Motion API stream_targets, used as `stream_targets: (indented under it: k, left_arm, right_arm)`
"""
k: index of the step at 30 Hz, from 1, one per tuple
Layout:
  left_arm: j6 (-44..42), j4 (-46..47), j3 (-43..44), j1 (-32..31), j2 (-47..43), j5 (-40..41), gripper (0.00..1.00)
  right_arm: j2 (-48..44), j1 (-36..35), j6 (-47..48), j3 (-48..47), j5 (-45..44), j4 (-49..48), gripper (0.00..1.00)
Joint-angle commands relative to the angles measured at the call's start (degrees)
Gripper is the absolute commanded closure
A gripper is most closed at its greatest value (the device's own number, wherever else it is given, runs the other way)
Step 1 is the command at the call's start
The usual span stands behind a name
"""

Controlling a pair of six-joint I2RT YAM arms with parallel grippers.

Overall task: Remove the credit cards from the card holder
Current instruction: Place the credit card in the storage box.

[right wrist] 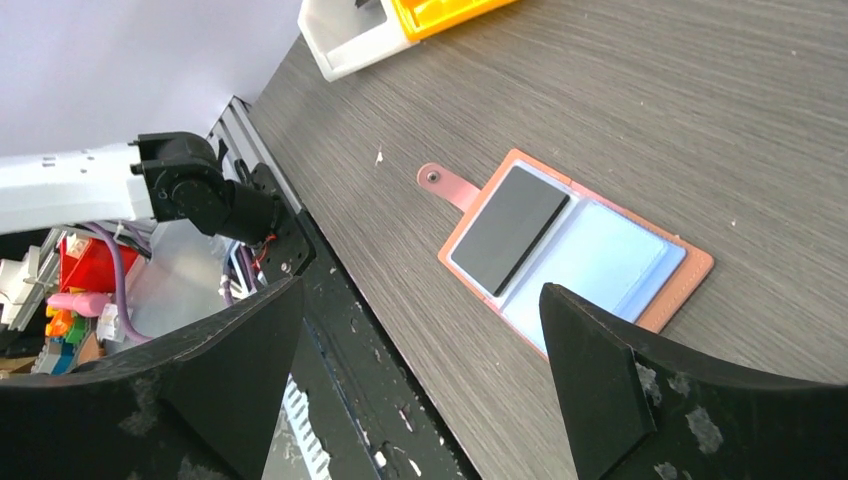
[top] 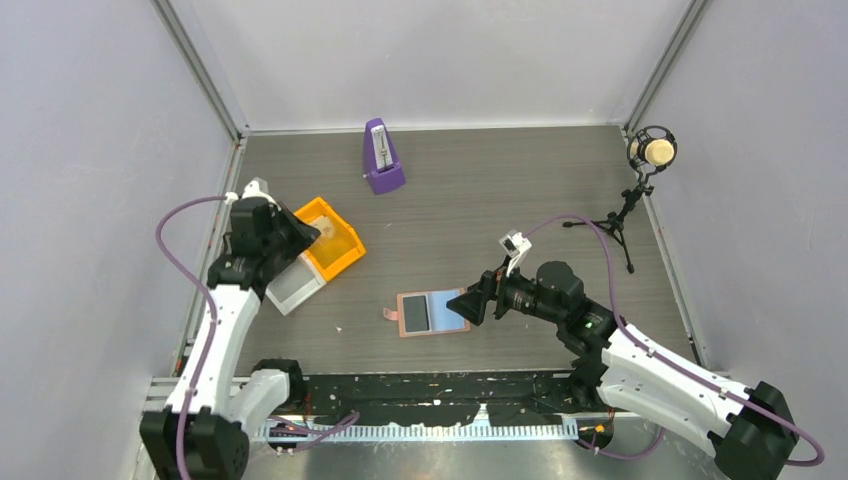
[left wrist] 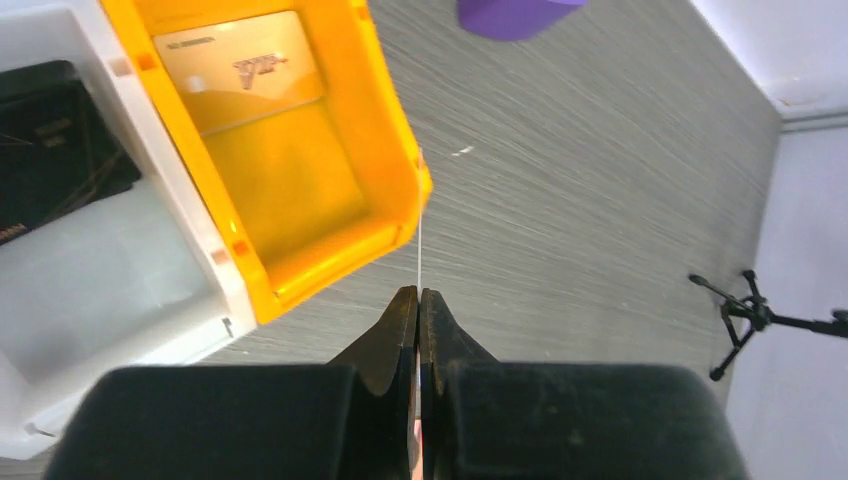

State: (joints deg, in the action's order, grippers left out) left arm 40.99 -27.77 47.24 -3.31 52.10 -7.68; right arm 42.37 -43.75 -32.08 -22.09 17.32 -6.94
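1. Right pincer (right wrist: 420, 292) spread wide, gripping nothing, poised well above the counter (right wrist: 700, 100) at the right edge of the card holder (right wrist: 600, 262).
2. Card holder open and flat, tab pointing left; grey-black card (right wrist: 510, 225) lying on its left inner face.
3. Left pincer (left wrist: 418, 300) closed tight, just off a corner of the orange tray (left wrist: 390, 120); thin pale line between the tips and that corner, too fine to identify.
4. Printed card (left wrist: 240, 65) inside the orange tray; black card (left wrist: 45, 150) in the adjoining white tray (left wrist: 120, 290), cut off by the frame edge.
5. Farther back, purple metronome (top: 382, 157) and microphone (top: 650, 152) on a small tripod.
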Motion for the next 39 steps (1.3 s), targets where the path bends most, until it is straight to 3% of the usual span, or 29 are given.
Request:
stream_targets:
  k: [1, 5, 16, 39]
  left_arm:
    - [-2.91, 0.79, 5.56, 4.80, 8.04, -1.73, 1.00]
    - [-3.53, 0.69, 9.09, 6.97, 16.24, -1.01, 1.00]
    - [-5.00, 0.89, 15.34, 8.27, 28.56, -1.43, 1.00]
    - [-9.62, -0.03, 20.26, 8.40, 39.25, 5.04, 1.00]
  right_arm:
    - [-0.88, 0.15, -0.21, -2.86, 1.31, 2.04, 0.05]
    - [-2.02, 0.15, 2.20, -5.11, 1.73, 4.93, 0.05]
    - [-4.69, 0.15, 3.75, -7.80, 0.87, 9.54, 0.05]
    - [-5.91, 0.15, 2.71, -7.83, -0.38, 10.93, 0.05]
